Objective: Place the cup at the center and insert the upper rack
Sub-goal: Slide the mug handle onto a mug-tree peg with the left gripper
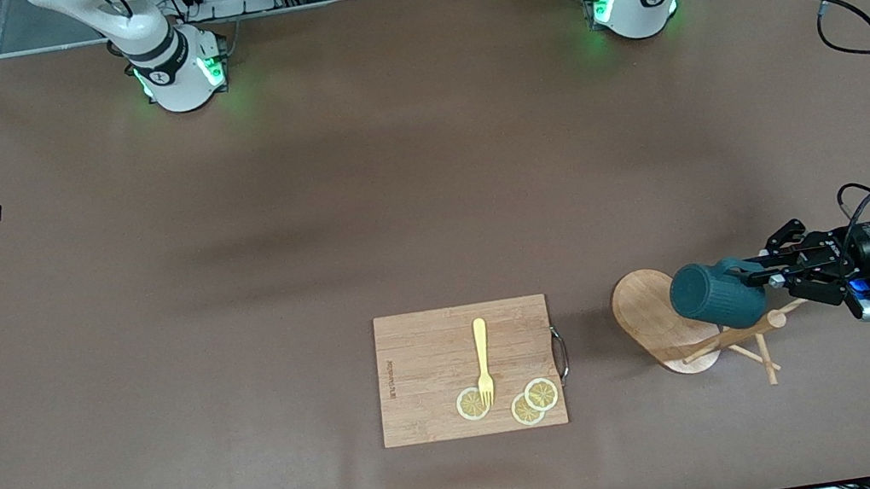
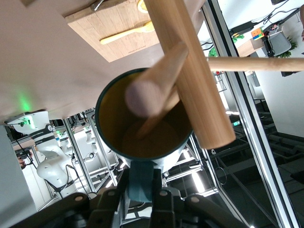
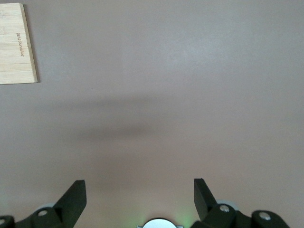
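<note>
Now, from the front, the left gripper [image 1: 758, 274] grips the cup [image 1: 710, 296] by its handle, above the mug tree [image 1: 671, 321] near the left arm's end of the table [image 1: 231, 266]. From the left wrist, a peg [image 2: 156, 90] reaches into the cup's [image 2: 142, 137] mouth. From the right wrist, the right gripper [image 3: 140, 194] waits with fingers wide apart above bare table [image 3: 166, 95], holding nothing.

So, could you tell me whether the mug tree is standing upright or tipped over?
Standing upright: the mug tree stands on its oval base, base flat on the table, post rising from it. The left gripper holds the cup by its handle.
</note>
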You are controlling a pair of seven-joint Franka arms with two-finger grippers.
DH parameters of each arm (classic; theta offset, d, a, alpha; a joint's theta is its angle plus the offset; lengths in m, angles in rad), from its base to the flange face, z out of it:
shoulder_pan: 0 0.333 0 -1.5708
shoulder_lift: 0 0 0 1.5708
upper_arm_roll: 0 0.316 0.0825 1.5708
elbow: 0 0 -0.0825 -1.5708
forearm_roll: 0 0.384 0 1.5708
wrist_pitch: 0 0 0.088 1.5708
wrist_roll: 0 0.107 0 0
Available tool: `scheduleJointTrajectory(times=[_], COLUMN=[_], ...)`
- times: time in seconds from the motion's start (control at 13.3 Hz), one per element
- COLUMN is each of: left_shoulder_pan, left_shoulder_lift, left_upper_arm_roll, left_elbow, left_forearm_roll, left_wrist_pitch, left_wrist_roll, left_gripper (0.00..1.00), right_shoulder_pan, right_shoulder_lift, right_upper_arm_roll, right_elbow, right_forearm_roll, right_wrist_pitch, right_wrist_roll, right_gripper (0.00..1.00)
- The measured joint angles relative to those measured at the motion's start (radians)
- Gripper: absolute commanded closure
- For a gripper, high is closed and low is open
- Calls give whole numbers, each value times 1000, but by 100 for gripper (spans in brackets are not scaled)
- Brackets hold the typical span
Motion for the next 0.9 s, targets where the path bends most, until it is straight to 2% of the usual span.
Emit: scheduleJointTrajectory(times=[0.45,0.53,0.9], left_shoulder_pan=[1,1,1], left_shoulder_lift=[16,17,28], left_upper_arm_roll=[0,0,0], left_elbow=[0,0,0], left_forearm_roll=[-1,-1,-1], left_wrist_pitch=[2,3,7], left_wrist_roll=[14,14,30], left_gripper=[100,97,61], right_shoulder_pan=[0,0,0], right_shoulder_lift=[0,0,0], right_upper_arm_roll=[0,0,5], right_elbow=[0,0,9], right_forearm_roll=[0,0,-3], right_wrist_pitch=[0,0,18], right_wrist_roll=[0,0,0], right_gripper=[0,0,0])
